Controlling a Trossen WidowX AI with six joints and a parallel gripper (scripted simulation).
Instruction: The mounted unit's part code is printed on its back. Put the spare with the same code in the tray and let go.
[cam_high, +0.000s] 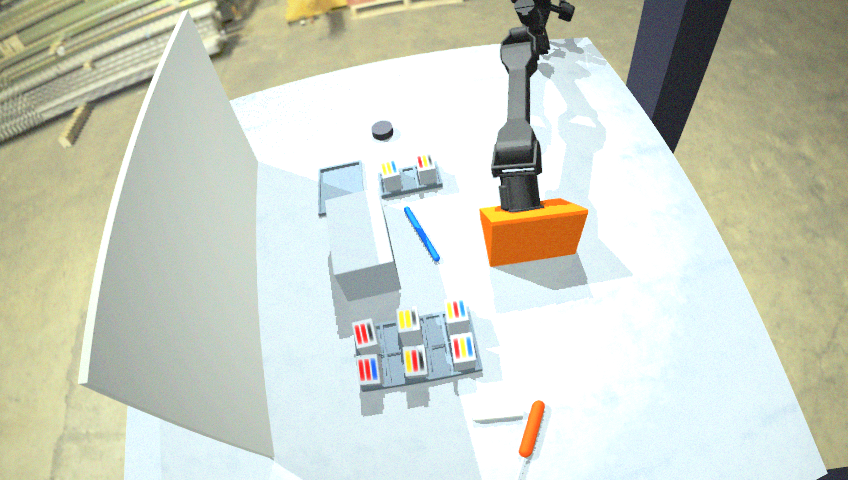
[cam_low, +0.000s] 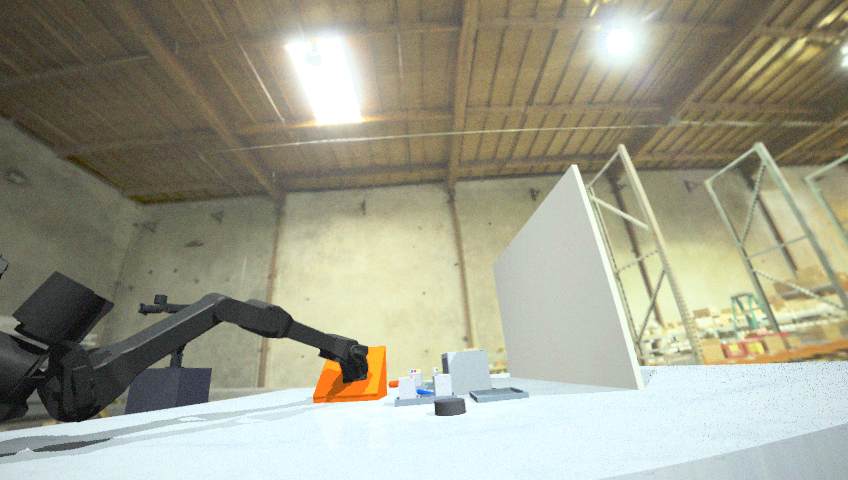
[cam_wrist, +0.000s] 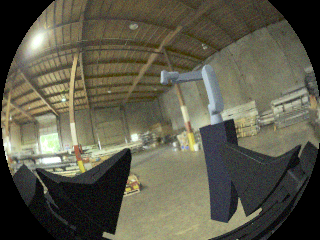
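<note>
Pale table (cam_high: 666, 356) (cam_low: 595, 431) in the top view holds striped blocks (cam_high: 463, 352) (cam_low: 407, 387) in racks at centre and lower centre, and no spare shows in the visible part of the tray (cam_high: 340, 165) (cam_low: 499, 397), left of centre, so matching and placing seem left to do. Exterior: the arm (cam_high: 517, 101) (cam_low: 249, 318) reaches left from the orange block, its gripper at the far left. Wrist: fingers stand wide apart holding nothing, facing the warehouse; no code is readable.

Shallow grey tray (cam_high: 340, 176) (cam_low: 498, 394), lying flat, upright white spares (cam_high: 414, 361) (cam_low: 414, 374), color-striped tops
</note>
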